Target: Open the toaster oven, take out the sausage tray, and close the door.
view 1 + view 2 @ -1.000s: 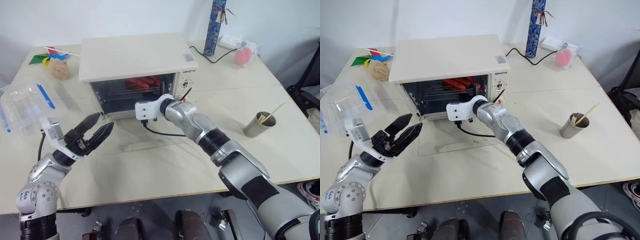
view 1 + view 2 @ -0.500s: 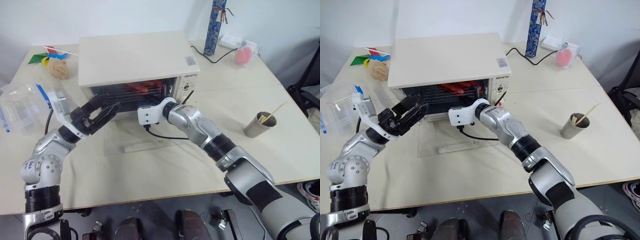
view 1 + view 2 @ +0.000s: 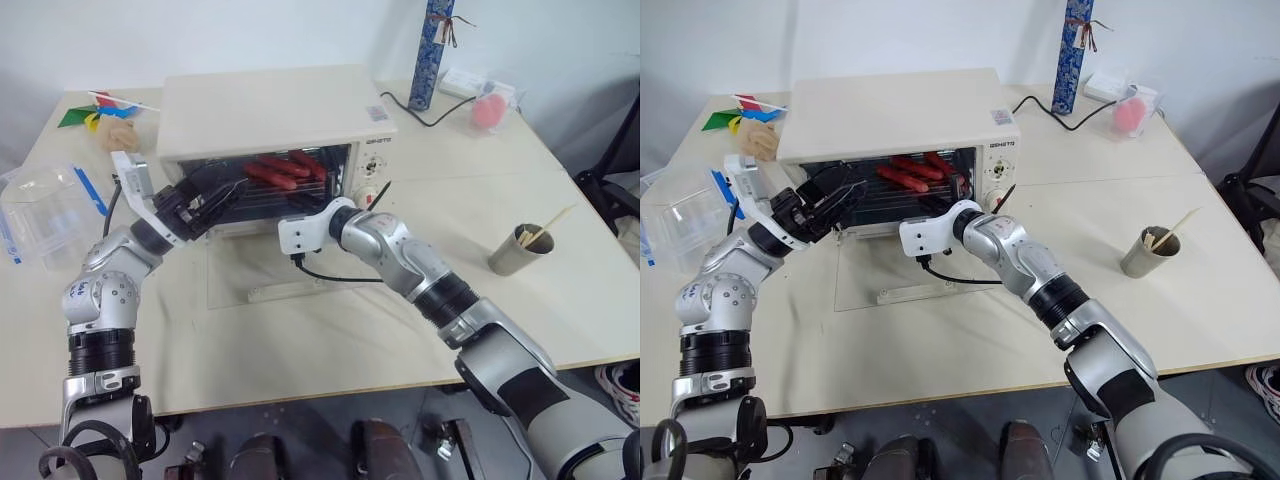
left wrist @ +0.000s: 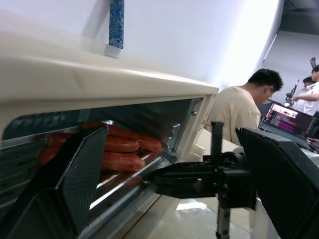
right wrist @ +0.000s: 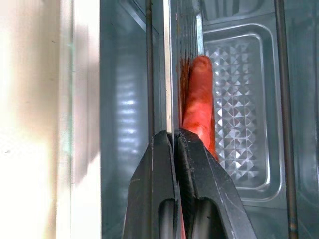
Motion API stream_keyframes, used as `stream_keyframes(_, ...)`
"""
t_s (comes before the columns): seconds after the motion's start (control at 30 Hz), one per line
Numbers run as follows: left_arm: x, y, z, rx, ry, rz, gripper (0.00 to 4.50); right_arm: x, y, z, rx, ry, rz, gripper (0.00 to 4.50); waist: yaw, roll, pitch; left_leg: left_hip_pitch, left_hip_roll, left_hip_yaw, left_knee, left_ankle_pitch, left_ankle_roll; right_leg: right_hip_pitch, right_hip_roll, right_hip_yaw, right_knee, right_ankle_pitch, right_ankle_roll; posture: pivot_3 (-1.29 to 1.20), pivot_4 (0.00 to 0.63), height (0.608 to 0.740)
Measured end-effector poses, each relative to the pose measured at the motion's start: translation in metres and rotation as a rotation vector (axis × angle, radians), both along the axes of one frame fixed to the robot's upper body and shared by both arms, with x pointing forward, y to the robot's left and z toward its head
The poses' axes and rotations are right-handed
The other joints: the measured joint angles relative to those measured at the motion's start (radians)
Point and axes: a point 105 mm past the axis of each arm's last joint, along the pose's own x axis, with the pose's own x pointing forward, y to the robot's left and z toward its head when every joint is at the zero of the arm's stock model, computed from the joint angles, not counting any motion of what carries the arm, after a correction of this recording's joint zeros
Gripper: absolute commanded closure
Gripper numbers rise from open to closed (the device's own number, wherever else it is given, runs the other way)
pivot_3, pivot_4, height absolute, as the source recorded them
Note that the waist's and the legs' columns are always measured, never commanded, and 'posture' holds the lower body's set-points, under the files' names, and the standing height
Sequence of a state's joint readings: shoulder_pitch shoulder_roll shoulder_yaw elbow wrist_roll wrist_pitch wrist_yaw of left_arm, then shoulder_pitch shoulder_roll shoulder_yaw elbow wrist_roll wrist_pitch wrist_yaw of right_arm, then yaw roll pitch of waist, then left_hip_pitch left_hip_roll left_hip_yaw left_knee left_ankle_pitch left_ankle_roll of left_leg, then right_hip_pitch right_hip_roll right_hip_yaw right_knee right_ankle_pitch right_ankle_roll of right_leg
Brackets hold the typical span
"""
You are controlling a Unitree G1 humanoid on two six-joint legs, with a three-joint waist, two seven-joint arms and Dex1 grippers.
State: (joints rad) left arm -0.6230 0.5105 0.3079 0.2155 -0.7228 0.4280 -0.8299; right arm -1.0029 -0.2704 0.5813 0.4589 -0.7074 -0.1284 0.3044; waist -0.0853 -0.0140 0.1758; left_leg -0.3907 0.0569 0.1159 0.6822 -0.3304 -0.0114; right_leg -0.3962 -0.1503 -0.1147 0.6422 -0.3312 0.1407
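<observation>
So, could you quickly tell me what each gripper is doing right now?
Left gripper: open, holding nothing, at the toaster oven opening.
Right gripper: shut on the edge of the sausage tray.

toaster oven (image 3: 270, 105) – matt cream shell | sausage tray (image 5: 239, 107) – shiny metal bars

We note bright, even light; glare whitens the wall (image 4: 209, 40); the left gripper's fingers (image 4: 84, 174) sit dark, blurred.
</observation>
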Motion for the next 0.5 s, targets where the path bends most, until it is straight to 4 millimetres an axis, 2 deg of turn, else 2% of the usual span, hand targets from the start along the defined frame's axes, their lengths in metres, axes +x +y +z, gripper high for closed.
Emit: stream_keyframes(0.5, 0.008, 0.004, -0.008, 0.011, 0.031, 0.021, 0.0, -0.053, -0.013, -0.019, 0.012, -0.014, 0.071, 4.49, 0.005, 0.0, 0.0, 0.0, 0.0, 0.001, 0.001, 0.0, 0.0, 0.0, 0.0, 0.0, 0.0, 0.0, 0.0, 0.0, 0.15, 0.74)
